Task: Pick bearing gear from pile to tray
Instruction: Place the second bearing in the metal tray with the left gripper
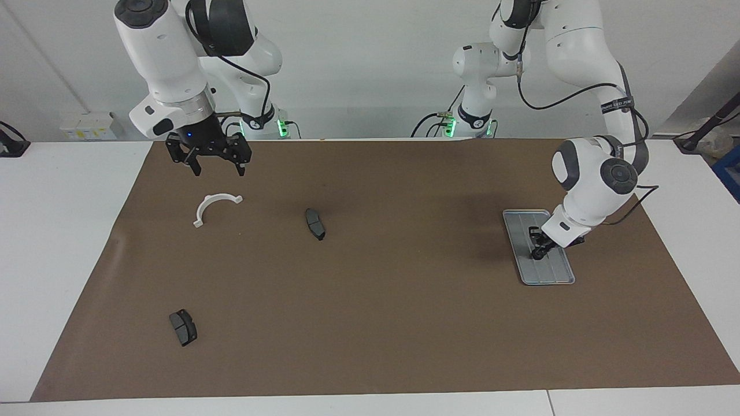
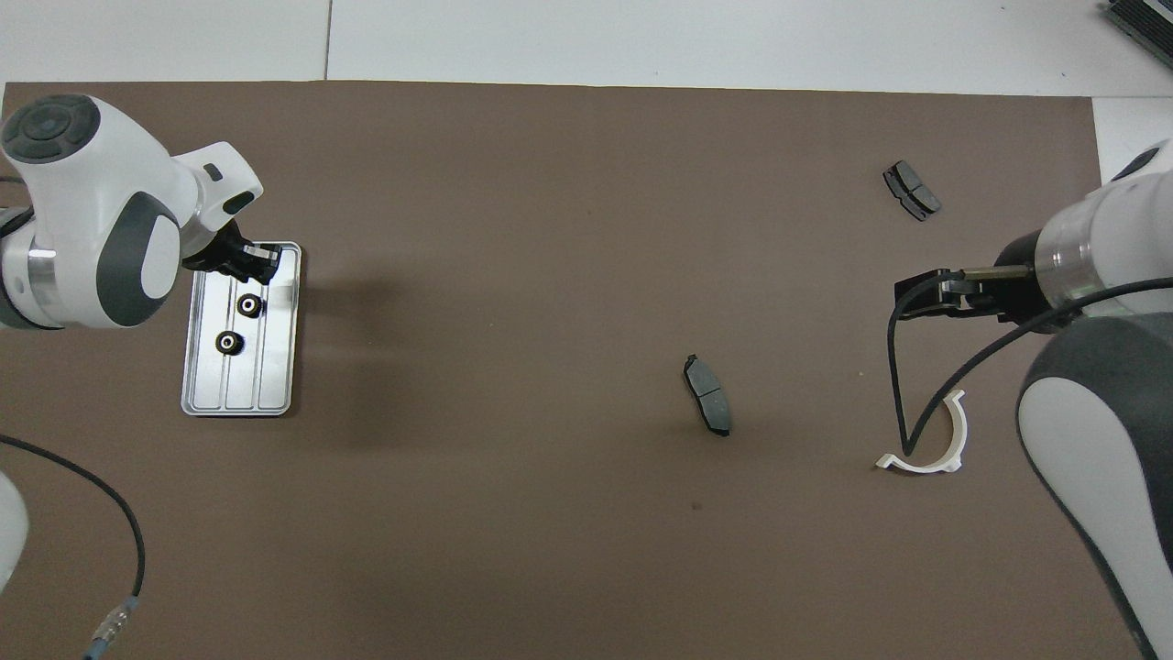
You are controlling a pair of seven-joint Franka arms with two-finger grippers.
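The silver tray (image 1: 553,273) (image 2: 275,385) lies on the brown mat at the left arm's end of the table. Two black bearing gears (image 2: 248,304) (image 2: 229,343) rest in it. My left gripper (image 1: 539,251) (image 2: 260,260) hangs low over the tray's end farther from the robots, shut on a small dark bearing gear that barely shows at its tips. Of the pile, two dark grey pads (image 1: 315,224) (image 1: 182,327) and a white half-ring bracket (image 1: 215,199) lie spread over the mat. My right gripper (image 1: 211,167) (image 2: 926,298) waits open in the air above the mat beside the bracket.
The brown mat (image 1: 404,323) covers most of the white table. The right arm's cable (image 2: 903,385) hangs over the bracket (image 2: 955,438) in the overhead view. The left arm's own cable hangs in a loop beside it.
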